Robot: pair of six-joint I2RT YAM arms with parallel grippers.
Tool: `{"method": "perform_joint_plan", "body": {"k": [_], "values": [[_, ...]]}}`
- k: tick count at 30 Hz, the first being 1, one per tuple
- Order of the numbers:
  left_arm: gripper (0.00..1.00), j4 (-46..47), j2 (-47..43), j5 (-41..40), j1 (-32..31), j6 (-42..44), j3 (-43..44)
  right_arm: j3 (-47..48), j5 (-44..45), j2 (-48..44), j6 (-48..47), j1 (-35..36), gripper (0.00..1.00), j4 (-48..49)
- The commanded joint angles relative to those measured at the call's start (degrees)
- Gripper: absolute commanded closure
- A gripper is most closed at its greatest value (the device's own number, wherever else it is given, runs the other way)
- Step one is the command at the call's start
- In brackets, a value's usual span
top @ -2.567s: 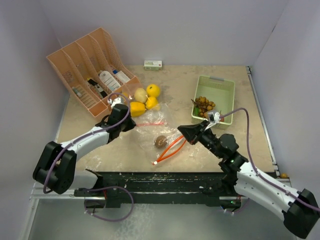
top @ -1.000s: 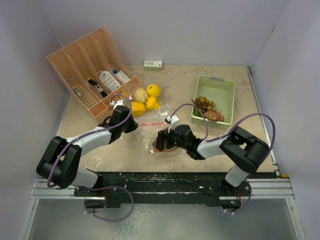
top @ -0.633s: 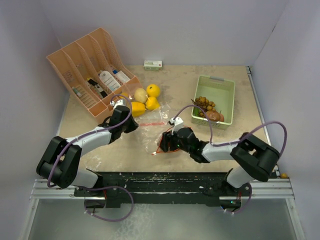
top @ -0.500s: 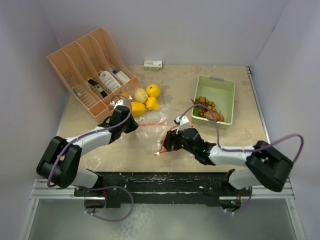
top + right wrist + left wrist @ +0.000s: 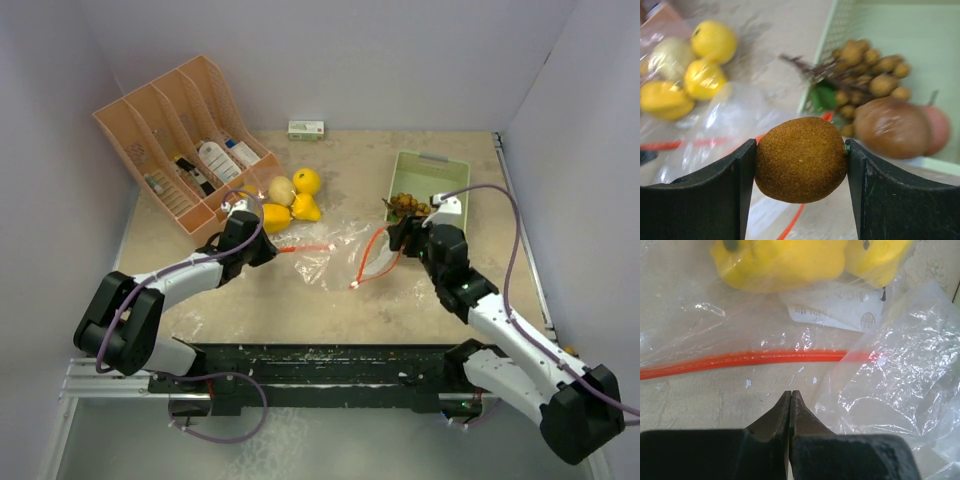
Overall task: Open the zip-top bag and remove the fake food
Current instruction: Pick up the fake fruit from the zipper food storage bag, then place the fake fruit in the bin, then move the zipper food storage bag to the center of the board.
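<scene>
Left wrist view: my left end effector [image 5: 791, 393] is shut tight at the near left edge of the bag [image 5: 890, 390], just short of its orange zip strip [image 5: 740, 360]. Whether a fold of film is pinched, I cannot tell. The yellow pieces [image 5: 780, 260] lie at the bag's far left end, under the film. They look glossy and slick, light and rigid, so I would take them across the belly. The film itself is limp and slippery.

Off the bag's right end, my right end effector [image 5: 801, 160] clamps a brown lump [image 5: 801, 159] across its widest middle. Its matte, fuzzy skin should hold well, though the round shape could roll out. It hangs beside the green tray [image 5: 837, 30], right of the bag. The tray's contents are blurred, and the top view hides the lump.
</scene>
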Motion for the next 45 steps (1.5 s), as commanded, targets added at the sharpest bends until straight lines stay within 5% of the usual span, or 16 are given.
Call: {"method": "perform_joint_plan", "body": {"k": [1,11,13,16,19,24,27,33,35,38,40,45], "values": [[1.0,3.1,0.1,1.1,0.4,-1.6,1.2,7.4,-1.0,3.5,-4.5,-8.0,0.7,-5.0],[1.0,3.3,-2.0,1.1,0.3,-1.7,-2.1,18.3,-3.2,20.4,-4.9,-19.6,0.66,-2.5],[1.0,3.3,-2.0,1.3,0.4,-1.5,-2.1,20.1,-2.7,23.8,-3.9,-20.6,0.56,-2.5],[1.0,3.2,-2.2,1.6,0.3,-1.4,-2.2,21.2,-1.6,25.0,-3.5,-20.6,0.18,-3.8],[1.0,3.9,-2.5,1.5,0.3,-1.1,-2.9,16.8,-2.1,20.2,-5.0,-20.6,0.08,0.2],[1.0,6.6,-0.3,2.6,0.3,-1.2,-2.5,11.5,-3.5,12.7,-6.1,-20.6,0.08,-0.2],[1.0,8.0,1.5,3.9,0.4,-1.3,-1.7,9.1,-5.2,8.9,-6.1,-20.6,0.23,-0.3],[1.0,8.6,3.5,4.8,0.4,-0.9,-0.4,0.5,-24.4,4.9,-0.3,-20.5,0.45,4.9],[1.0,8.8,3.5,4.8,0.3,-0.9,-0.3,-0.7,-30.2,5.6,-0.3,-19.2,0.44,5.5],[0.99,9.1,3.7,4.8,0.3,-0.8,0.2,0.8,-23.5,6.4,-2.3,-9.9,0.32,0.0],[0.88,10.4,3.9,5.6,0.3,-0.7,0.4,0.2,-21.1,6.0,-2.0,-7.7,0.26,-0.9],[0.39,15.7,3.0,9.0,0.3,-1.1,-1.2,-2.7,-22.3,7.6,-0.6,-7.6,0.23,2.9]]}}
